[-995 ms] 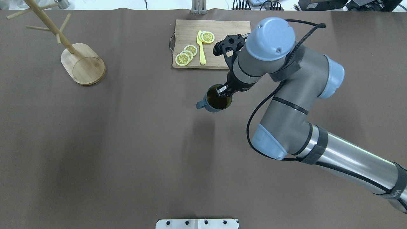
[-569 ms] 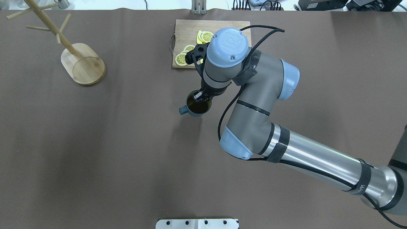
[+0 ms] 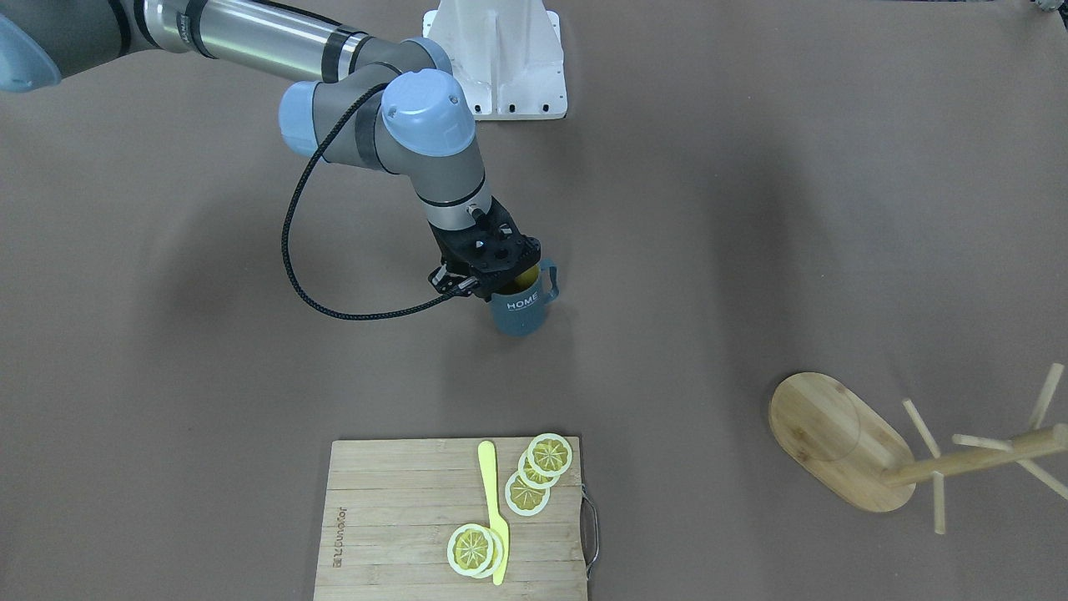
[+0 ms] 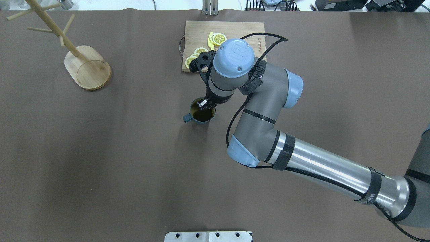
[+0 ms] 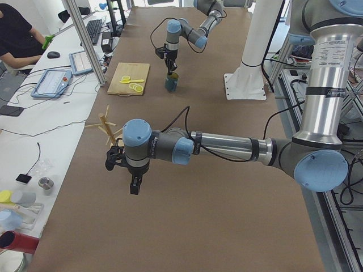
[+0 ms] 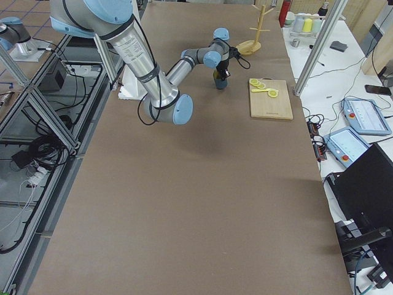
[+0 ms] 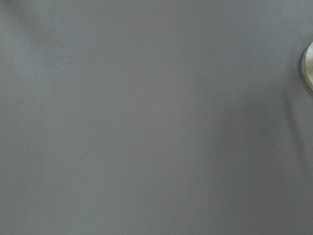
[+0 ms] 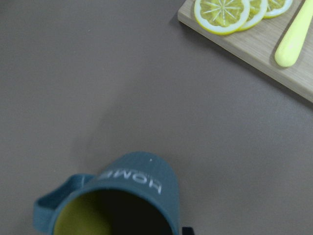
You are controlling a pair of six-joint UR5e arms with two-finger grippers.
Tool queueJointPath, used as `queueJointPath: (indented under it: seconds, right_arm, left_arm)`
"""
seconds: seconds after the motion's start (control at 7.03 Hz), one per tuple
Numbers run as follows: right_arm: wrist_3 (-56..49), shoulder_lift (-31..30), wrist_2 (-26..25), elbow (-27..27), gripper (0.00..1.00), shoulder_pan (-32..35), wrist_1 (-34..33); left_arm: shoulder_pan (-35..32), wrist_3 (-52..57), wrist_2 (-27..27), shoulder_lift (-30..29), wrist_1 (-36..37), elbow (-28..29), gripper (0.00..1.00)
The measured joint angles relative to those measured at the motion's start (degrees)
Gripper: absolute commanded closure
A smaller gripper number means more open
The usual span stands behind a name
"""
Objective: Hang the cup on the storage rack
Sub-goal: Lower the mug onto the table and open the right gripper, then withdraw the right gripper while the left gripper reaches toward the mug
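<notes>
Carrying looks to be the step you are in, judging from how things lie. At the left of the overhead view, the storage rack point(image 4: 88, 69) stands near the counter's point(image 4: 134, 168) far left corner, about 10 o'clock from the cup and well apart from it, with its pegs point(image 4: 39, 30) bare. The left pincer point(image 5: 134, 184) shows only in the side view, hanging over the counter near the rack, and you cannot tell from there whether it is wide or narrow. Near the middle, the cup point(image 4: 201, 115) hangs upright in the right pincer point(image 4: 203, 104). That pincer is clamped on the rim, one finger inside the yellowish interior and one outside. The handle point(image 4: 186, 117) points to about 8 o'clock. The cup seems raised off the counter, though the views do not settle that. At 12 o'clock from the cup lies the cutting board point(image 4: 198, 32) with its lemon slices point(image 4: 219, 39), which play no part here. The right arm reaches in from about 4 o'clock. Next, you will likely need to set the cup down on the counter about where it is. Then release it and draw the right arm away. Mind the left arm beside the rack.
</notes>
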Motion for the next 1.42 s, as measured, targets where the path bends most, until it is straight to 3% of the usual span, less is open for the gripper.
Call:
queueJointPath:
  seconds: [0.28, 0.57, 1.0, 1.42]
  right_arm:
    - [3.3, 1.2, 3.3, 0.2, 0.00, 1.9, -0.1]
    - [4.4, 2.2, 11.3, 0.4, 0.00, 7.2, -0.6]
    - [4.5, -0.4, 21.5, 0.8, 0.00, 17.3, -1.6]
    - [4.2, -6.7, 24.0, 0.7, 0.00, 23.9, -1.9]
  left_arm:
    - [0.0, 0.0, 0.0, -0.1, 0.0, -0.1, 0.02]
    - [0.1, -3.0, -1.2, 1.6, -0.4, -4.2, 0.02]
    - [3.4, -12.9, -2.2, 9.3, -0.5, -20.3, 0.02]
    - [16.7, -21.7, -2.2, 8.6, -2.1, -32.0, 0.03]
